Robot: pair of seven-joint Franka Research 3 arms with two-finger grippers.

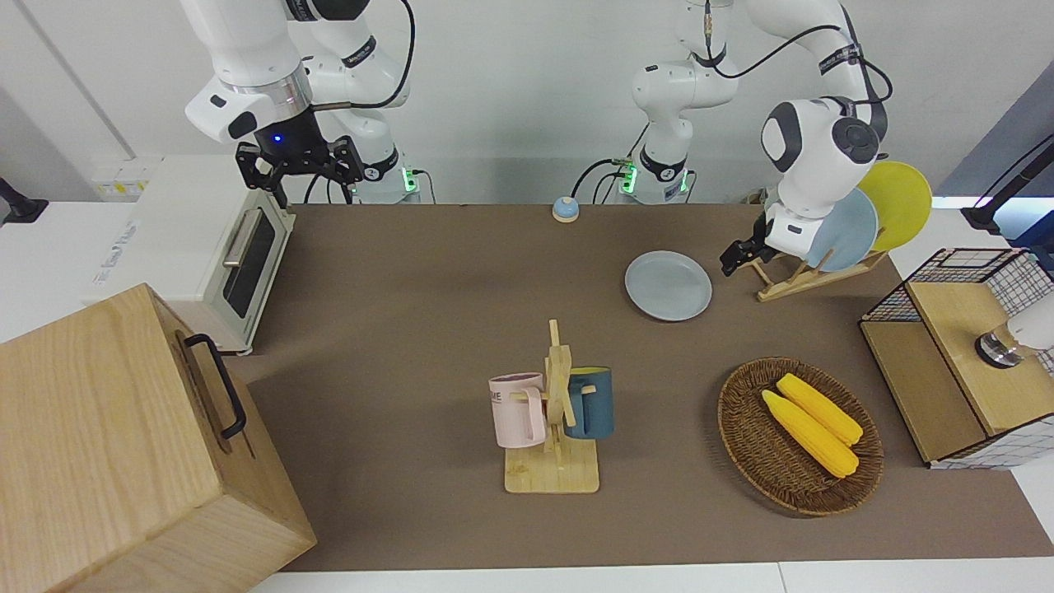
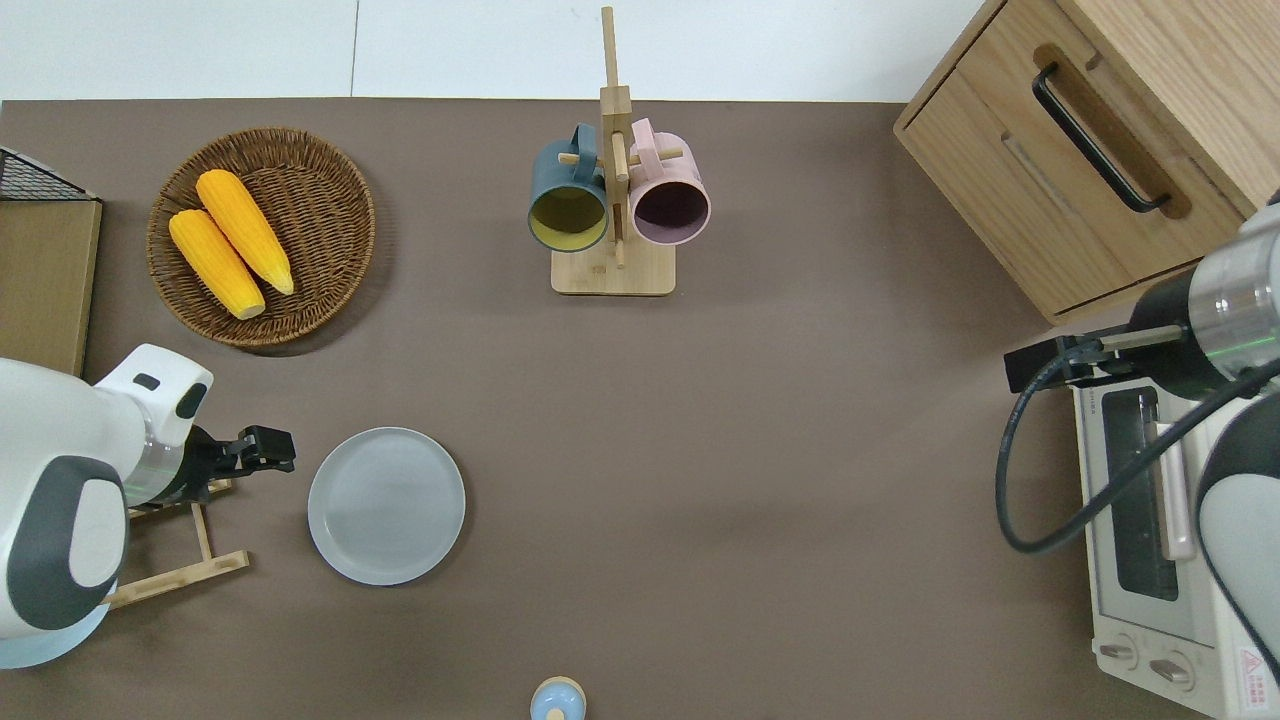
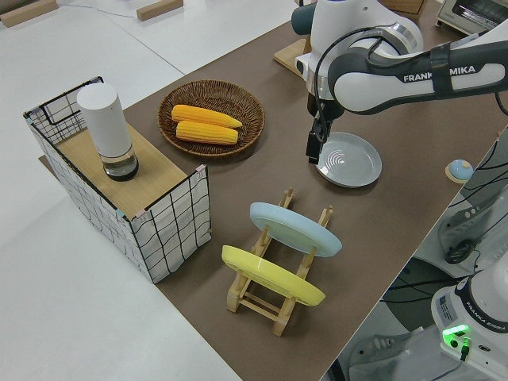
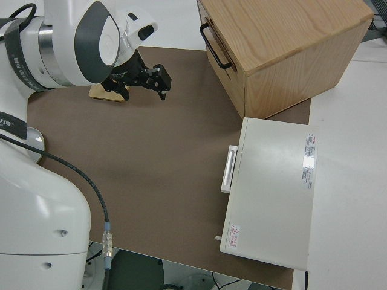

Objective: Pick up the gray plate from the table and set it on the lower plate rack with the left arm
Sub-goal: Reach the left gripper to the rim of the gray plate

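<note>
The gray plate [image 1: 668, 285] [image 2: 386, 505] [image 3: 349, 159] lies flat on the brown table [image 1: 412, 329]. My left gripper [image 1: 739, 256] [image 2: 268, 450] [image 3: 314, 148] hangs open and holds nothing. It is over the strip of table between the plate's rim and the low end of the plate rack [image 1: 782, 284] [image 2: 185, 570] [image 3: 274, 298]. The slanted rack holds a light blue plate [image 1: 844, 231] [image 3: 294, 228] and a yellow plate [image 1: 902, 202] [image 3: 271, 275] in its higher slots. Its lower pegs [image 3: 305, 205] stand free. The right arm is parked, its gripper [image 1: 300, 169] open.
A wicker basket [image 1: 741, 436] with two corn cobs and a wooden stand [image 1: 556, 412] with a pink and a blue mug lie farther from the robots than the plate. A wire-grid crate [image 1: 955, 354], a small bell [image 1: 565, 209], a toaster oven [image 1: 214, 255] and a wooden cabinet [image 1: 123, 445] also stand on the table.
</note>
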